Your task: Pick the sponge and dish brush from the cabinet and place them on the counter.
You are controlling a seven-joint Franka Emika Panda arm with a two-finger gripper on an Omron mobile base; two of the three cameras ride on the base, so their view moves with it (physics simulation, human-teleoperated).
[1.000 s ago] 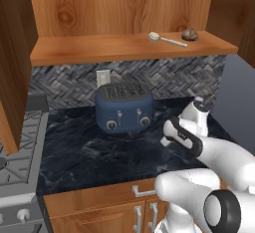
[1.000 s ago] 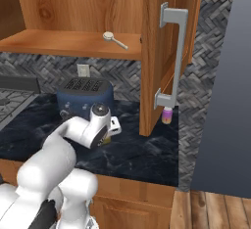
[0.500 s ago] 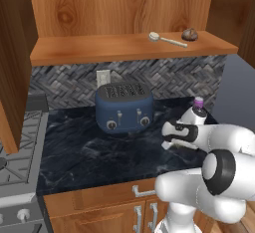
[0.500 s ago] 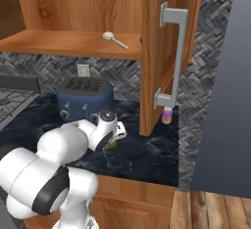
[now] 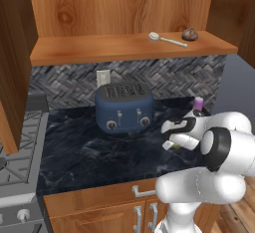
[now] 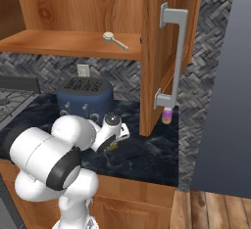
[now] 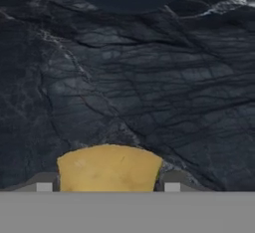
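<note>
Left base view: from behind the arm's left, looking forward and down, mid-distance; toaster (image 5: 124, 107) at centre, cabinet (image 5: 129, 48) shelf across the upper frame, stove (image 5: 15, 162) at lower left. Right base view: from behind the arm's right, same scene, toaster (image 6: 85, 99) at centre left, cabinet (image 6: 164, 52) door at upper right. Shared: toaster, shelf, counter (image 5: 89, 150). Hand view: very near, facing down onto counter (image 7: 139, 72), sponge (image 7: 109, 170) at bottom centre.

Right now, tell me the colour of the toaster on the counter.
The toaster is dark blue with small silver knobs, clearest in the left base view.
</note>
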